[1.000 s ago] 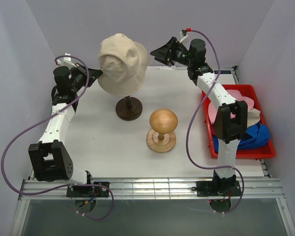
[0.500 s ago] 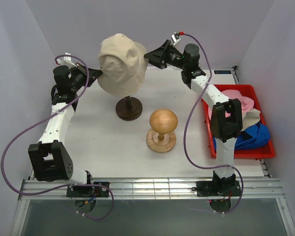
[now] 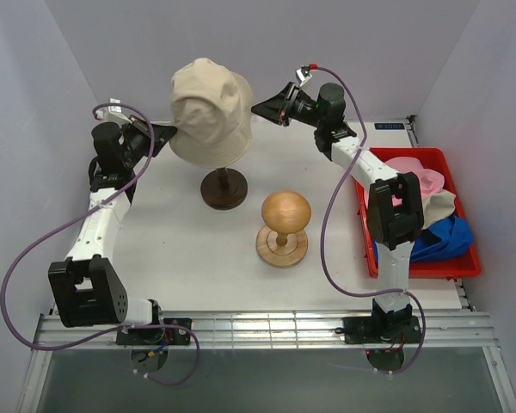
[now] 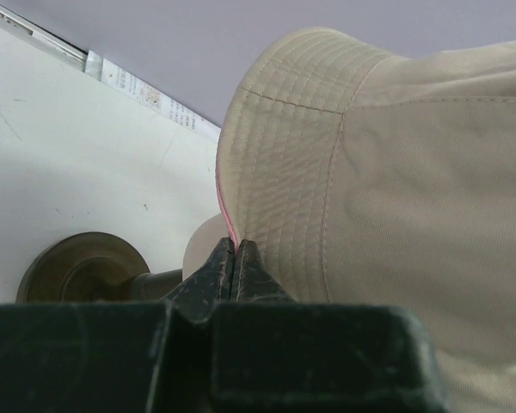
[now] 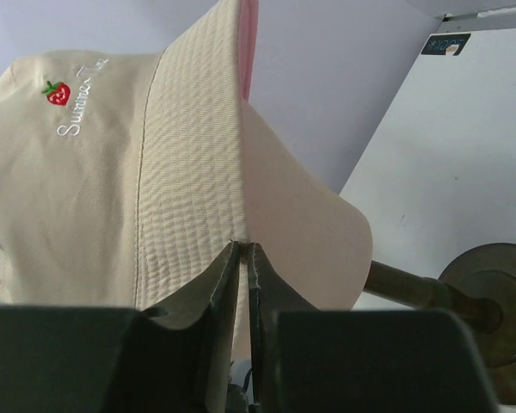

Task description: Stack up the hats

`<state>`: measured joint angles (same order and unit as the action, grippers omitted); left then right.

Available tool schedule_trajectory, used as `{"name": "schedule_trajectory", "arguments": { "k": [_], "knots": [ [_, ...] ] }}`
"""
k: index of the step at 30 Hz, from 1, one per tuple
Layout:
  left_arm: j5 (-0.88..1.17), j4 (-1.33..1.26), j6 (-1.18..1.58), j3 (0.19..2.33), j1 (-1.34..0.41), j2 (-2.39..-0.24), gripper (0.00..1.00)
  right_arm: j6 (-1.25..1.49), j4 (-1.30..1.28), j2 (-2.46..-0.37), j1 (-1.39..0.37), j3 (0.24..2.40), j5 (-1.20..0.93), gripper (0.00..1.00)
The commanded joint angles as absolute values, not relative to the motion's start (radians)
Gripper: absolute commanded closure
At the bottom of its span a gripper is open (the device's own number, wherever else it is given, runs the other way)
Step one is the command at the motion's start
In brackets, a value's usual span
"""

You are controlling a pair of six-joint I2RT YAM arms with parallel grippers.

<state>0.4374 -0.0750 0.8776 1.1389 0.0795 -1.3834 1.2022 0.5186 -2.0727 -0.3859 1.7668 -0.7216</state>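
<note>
A beige bucket hat (image 3: 211, 107) sits over a pale head form on a dark wooden stand (image 3: 224, 189) at the back of the table. My left gripper (image 3: 167, 133) is shut on the hat's left brim; in the left wrist view its tips (image 4: 235, 243) pinch the stitched brim (image 4: 279, 172), and a thin pink edge shows under it. My right gripper (image 3: 262, 107) is shut on the right brim, with its tips (image 5: 243, 245) closed on the ribbed fabric (image 5: 189, 155). A pink hat (image 3: 415, 175) and a blue cap (image 3: 445, 238) lie in the red bin (image 3: 423, 268).
A bare egg-shaped wooden head form (image 3: 285, 210) on a round light stand (image 3: 282, 247) rises mid-table, in front of the hat stand. The red bin lies along the right edge, with the right arm's links over it. The enclosure's walls stand close behind both grippers.
My right gripper has moved left to the hat's brim and closed on it. The left arm has shifted slightly and stays shut on the brim.
</note>
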Motion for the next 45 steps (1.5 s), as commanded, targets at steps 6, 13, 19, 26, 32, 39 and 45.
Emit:
{"name": "schedule_trajectory", "arguments": {
  "k": [6, 13, 19, 26, 32, 39, 45],
  "knots": [
    [0.408, -0.034, 0.865, 1.083, 0.087, -1.333, 1.0, 1.242, 0.614, -2.033, -0.387, 1.772, -0.727, 0.73],
    [0.408, -0.025, 0.861, 1.1, 0.087, -1.339, 1.0, 1.282, 0.679, -2.019, -0.387, 1.729, -0.712, 0.43],
    [0.411, -0.02, 0.858, 1.12, 0.087, -1.348, 1.0, 1.315, 0.683, -2.049, -0.393, 1.77, -0.704, 0.29],
    [0.42, -0.015, 0.857, 1.143, 0.089, -1.365, 1.0, 1.335, 0.647, -2.118, -0.413, 1.883, -0.689, 0.27],
    [0.423, -0.009, 0.854, 1.157, 0.089, -1.373, 1.0, 1.364, 0.657, -2.169, -0.423, 1.93, -0.676, 0.28],
    [0.426, -0.006, 0.85, 1.161, 0.087, -1.374, 1.0, 1.376, 0.684, -2.177, -0.433, 1.916, -0.673, 0.3],
    [0.426, -0.005, 0.85, 1.16, 0.089, -1.376, 1.0, 1.405, 0.741, -2.164, -0.433, 1.879, -0.669, 0.46]
  ]
}}
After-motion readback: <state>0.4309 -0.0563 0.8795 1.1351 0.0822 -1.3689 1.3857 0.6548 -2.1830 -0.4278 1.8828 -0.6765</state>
